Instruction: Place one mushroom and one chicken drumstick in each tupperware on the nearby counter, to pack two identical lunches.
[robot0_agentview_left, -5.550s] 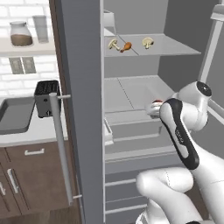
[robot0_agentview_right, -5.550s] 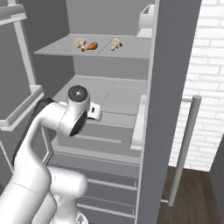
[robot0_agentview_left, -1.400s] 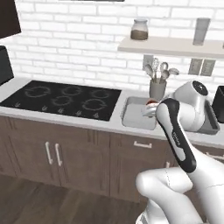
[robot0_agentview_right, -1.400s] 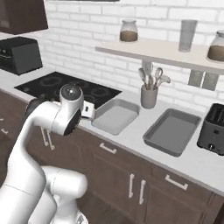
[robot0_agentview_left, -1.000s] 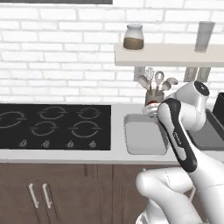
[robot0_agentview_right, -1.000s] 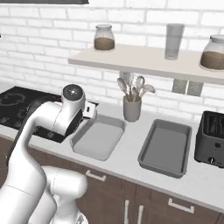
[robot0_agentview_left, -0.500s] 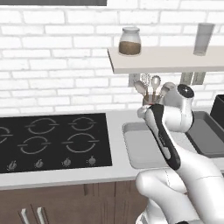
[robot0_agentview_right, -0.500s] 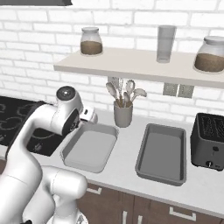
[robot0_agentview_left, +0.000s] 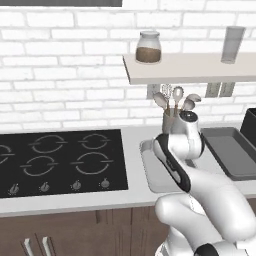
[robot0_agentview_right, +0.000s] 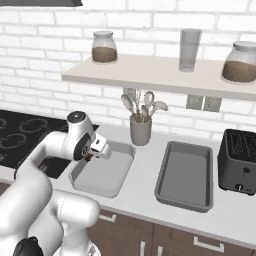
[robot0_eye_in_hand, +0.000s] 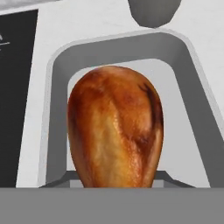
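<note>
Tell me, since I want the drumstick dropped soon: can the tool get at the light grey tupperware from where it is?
Probably yes. The tool, shut on the chicken drumstick, hangs right over the light grey tupperware, whose floor looks bare, and nothing stands between them. The utensil holder sits behind, out of the way.

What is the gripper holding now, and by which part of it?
The gripper holds a chicken drumstick above the light grey tupperware. Its bulbous end faces the hand camera; where exactly the fingers grip it cannot be told.

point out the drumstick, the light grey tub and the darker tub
chicken drumstick (robot0_eye_in_hand: 114, 127), hand view, on its bulbous meaty end
light grey tupperware (robot0_agentview_right: 107, 172), right base view, on its bare floor
darker grey tupperware (robot0_agentview_right: 186, 177), right base view, on its bare floor
</note>
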